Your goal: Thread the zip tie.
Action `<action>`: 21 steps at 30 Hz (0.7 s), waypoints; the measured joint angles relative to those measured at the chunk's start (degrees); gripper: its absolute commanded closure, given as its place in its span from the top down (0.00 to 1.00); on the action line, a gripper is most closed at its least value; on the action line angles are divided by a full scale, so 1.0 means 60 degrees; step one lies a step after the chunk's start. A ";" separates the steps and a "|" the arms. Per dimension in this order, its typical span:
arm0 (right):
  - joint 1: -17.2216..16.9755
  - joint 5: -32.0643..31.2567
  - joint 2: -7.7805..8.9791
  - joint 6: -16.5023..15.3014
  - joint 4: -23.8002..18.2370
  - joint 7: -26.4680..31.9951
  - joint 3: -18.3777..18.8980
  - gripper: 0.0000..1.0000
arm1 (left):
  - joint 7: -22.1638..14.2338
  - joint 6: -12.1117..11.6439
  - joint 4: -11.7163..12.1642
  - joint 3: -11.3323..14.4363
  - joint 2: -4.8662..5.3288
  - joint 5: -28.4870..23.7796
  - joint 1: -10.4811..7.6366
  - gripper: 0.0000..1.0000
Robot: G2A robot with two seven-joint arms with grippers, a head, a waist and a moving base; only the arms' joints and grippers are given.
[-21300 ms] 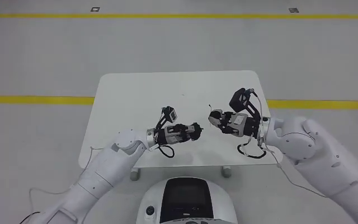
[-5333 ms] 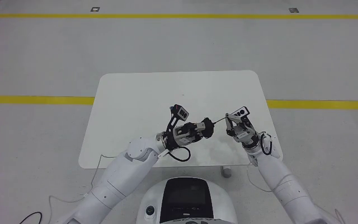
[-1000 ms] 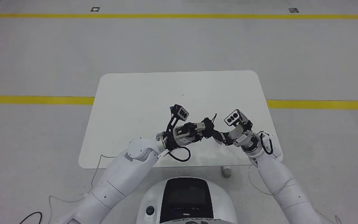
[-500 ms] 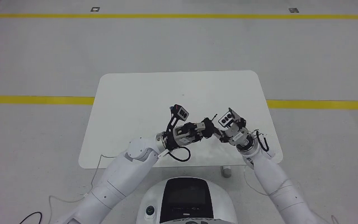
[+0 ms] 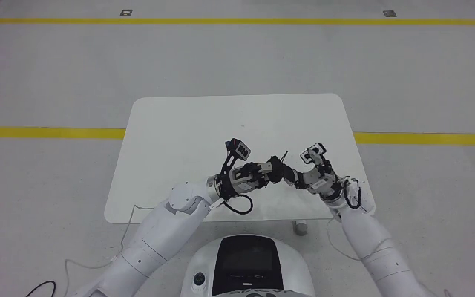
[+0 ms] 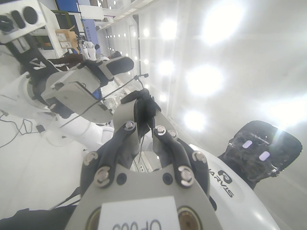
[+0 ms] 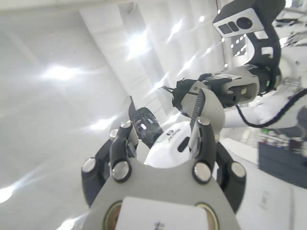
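Where it is pinched, the zip tie (image 5: pixel 283 159) sits between my left fingers (image 6: pixel 123 117), which are clenched on it. One thin black end pokes out past their tips, and the strap slants away toward my other arm. My right fingers (image 7: pixel 208 111) stand spread apart just beside it, nearly tip to tip with the left ones; whether one of them brushes the strap I cannot quite tell. All of this hangs above the bench (image 5: pixel 185 148), over its right half toward the edge nearest me.
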 measured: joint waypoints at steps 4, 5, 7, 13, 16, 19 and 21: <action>-0.0347 -0.2009 0.0169 -0.1813 -0.0537 -0.0635 0.0703 1.00 | 0.0000 0.0000 0.0000 0.0000 0.0000 0.0000 0.0000 0.00; -0.0447 -0.2650 0.0211 -0.2168 -0.0807 -0.0879 0.0880 1.00 | 0.0000 0.0000 0.0000 0.0000 0.0000 0.0000 0.0000 0.00; -0.0545 -0.3542 0.0249 -0.2309 -0.1315 -0.1194 0.1141 1.00 | 0.0000 0.0000 0.0000 0.0000 0.0000 0.0000 0.0000 0.00; -0.0553 -0.3621 0.0249 -0.2228 -0.1338 -0.1197 0.1172 1.00 | 0.0000 0.0000 0.0000 0.0000 0.0000 0.0000 0.0000 0.00; -0.0520 -0.3721 0.0266 -0.2230 -0.1422 -0.1285 0.1247 1.00 | 0.0000 0.0000 0.0000 0.0000 0.0000 0.0000 0.0000 0.00; -0.0647 -0.5031 0.0274 -0.2230 -0.2260 -0.2212 0.1681 1.00 | 0.0000 0.0000 0.0000 0.0000 0.0000 0.0000 0.0000 0.00; -0.0829 -0.6406 0.0250 -0.2230 -0.2932 -0.2665 0.1981 1.00 | 0.0000 0.0000 0.0000 0.0000 0.0000 0.0000 0.0000 0.00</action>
